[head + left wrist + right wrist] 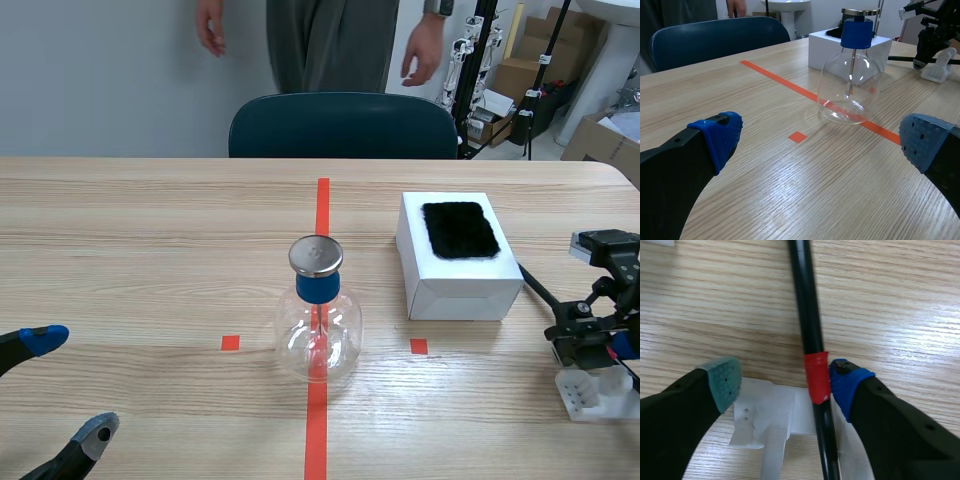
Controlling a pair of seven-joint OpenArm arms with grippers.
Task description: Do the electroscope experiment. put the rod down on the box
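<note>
The black rod [807,315], banded with red tape, rests on a white stand [760,415] on the bench [150,250], between the right arm's jaws. These stand open: the blue pad [845,382] sits against the rod, while the grey-green pad [725,382] is apart from it. The rod's far end points toward the white box [455,285], which is topped with black fur [460,230]. The left arm's jaws gape wide and low over the bench. Ahead of them stands 1 glass flask [318,335].
</note>
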